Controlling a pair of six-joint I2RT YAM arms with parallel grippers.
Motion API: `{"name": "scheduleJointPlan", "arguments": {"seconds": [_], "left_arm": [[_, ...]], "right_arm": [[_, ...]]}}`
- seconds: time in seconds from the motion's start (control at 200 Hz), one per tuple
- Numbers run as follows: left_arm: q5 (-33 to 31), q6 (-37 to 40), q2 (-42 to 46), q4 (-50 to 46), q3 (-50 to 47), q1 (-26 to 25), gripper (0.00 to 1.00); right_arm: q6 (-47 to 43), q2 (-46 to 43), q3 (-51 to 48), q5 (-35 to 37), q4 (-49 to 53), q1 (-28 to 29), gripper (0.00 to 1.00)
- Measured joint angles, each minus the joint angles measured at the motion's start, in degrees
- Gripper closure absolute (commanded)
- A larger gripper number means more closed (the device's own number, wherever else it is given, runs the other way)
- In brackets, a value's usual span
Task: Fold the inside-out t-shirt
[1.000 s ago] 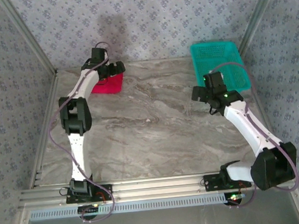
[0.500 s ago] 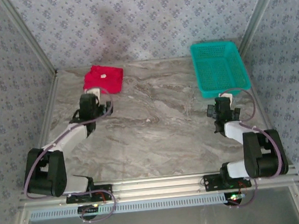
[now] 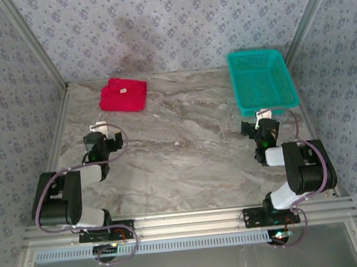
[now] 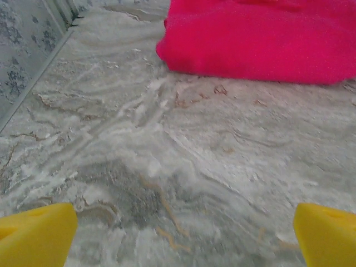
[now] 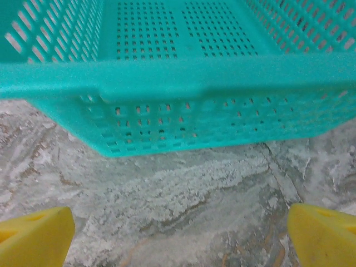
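Observation:
The bright red t-shirt (image 3: 124, 95) lies folded into a small rectangle at the far left of the table, a small white tag on top. In the left wrist view the t-shirt (image 4: 261, 39) is a flat red bundle ahead of the fingers. My left gripper (image 3: 102, 129) hovers low over the table, a short way in front of the shirt, open with only bare marble between its yellow fingertips (image 4: 36, 233). My right gripper (image 3: 263, 116) rests just before the teal basket, open with nothing held; its yellow fingertips (image 5: 322, 233) stand wide apart.
The teal mesh basket (image 3: 262, 79) stands at the far right, its near wall (image 5: 183, 111) close ahead of the right gripper. A metal frame rail (image 3: 54, 144) runs along the table's left edge. Patterned walls enclose the table.
Both arms have pulled back from their reach and folded down toward their bases. The left gripper left the red shirt, which now lies uncovered and folded.

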State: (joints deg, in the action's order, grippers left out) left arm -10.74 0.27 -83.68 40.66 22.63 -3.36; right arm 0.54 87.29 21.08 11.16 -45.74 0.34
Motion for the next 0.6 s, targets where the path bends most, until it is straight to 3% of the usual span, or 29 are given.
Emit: {"name": "scheduleJointPlan", "arguments": {"seconds": [0.155,0.6], "left_arm": [[0.8,-1.3,-4.0,4.6,-1.8,2.9,0.0],[1.3,-1.4,-4.0,5.8,-0.9,2.8,0.0]], "right_arm": [[0.0,0.0,0.0,-0.2,-1.2,0.0,0.0],[0.0,0.0,0.0,-0.5,-1.3,0.0,0.0]]}}
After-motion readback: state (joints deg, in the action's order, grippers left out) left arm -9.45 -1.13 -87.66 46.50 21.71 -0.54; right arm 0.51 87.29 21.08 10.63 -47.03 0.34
